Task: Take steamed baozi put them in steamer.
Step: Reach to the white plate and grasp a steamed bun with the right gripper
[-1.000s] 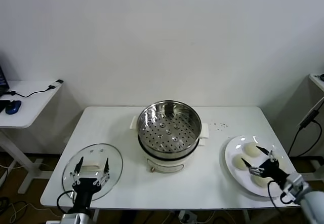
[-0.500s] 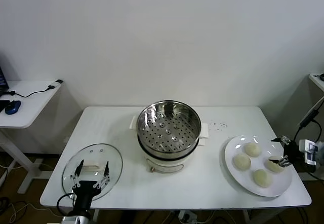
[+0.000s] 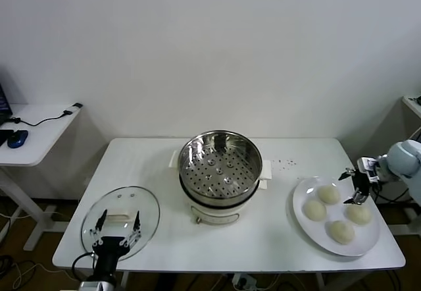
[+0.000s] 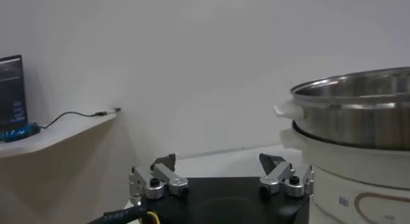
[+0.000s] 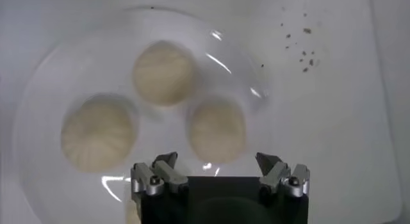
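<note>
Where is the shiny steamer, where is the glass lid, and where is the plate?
steamer (image 3: 220, 169), head view, holed basket floor
glass lid (image 3: 148, 202), head view, right edge
plate (image 3: 299, 222), head view, bare left rim

White table (image 3: 158, 166), glass lid (image 3: 120, 220) front left, steamer (image 3: 220, 176) centre, plate (image 3: 309, 228) of steamed baozi (image 3: 314, 210) right

The left gripper (image 4: 220, 174) has a black block body with two silver metal fingers (image 4: 154, 180), each fixed with a small dark screw. A black cable runs down from it. The right gripper (image 5: 218, 171) looks the same: black middle, silver fingers (image 5: 284, 176) with dark tips. The right arm (image 3: 402, 160) is pale grey and rounded.
</note>
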Robot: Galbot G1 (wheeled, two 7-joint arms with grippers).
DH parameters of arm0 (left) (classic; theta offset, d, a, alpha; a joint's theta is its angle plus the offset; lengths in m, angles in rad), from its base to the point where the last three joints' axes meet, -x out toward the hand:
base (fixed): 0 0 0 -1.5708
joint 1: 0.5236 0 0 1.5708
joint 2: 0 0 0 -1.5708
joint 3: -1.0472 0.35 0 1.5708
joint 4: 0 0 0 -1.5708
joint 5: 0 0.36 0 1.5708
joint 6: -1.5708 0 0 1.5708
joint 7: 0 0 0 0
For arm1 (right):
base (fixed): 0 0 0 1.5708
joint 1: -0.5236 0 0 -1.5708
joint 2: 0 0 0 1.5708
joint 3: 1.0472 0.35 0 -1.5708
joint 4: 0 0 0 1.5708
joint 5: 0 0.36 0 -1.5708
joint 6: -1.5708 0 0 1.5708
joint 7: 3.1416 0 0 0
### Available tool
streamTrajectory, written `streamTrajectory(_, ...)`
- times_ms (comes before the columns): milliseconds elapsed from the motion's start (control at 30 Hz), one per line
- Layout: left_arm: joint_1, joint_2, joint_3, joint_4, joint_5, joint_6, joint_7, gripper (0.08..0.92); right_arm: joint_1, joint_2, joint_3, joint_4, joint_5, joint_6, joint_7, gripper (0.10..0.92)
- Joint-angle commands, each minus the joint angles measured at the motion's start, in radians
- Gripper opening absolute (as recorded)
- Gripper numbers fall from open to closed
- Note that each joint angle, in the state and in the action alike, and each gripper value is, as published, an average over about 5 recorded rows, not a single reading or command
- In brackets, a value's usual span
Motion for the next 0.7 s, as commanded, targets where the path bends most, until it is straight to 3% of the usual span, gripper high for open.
streamTrajectory(33, 0.007, 0.002, -0.006, 0.003, 0.007, 0.004, 0.003, 0.823, 0.2, 0.187, -0.236, -0.237, -0.061, -0.004, -0.048, 0.823)
streamTrajectory(700, 0.002, -0.005, -0.008, 0.024, 0.011, 0.005, 0.001, 0.823, 0.146, 0.266, -0.191, -0.309, -0.105, 0.016, -0.036, 0.814)
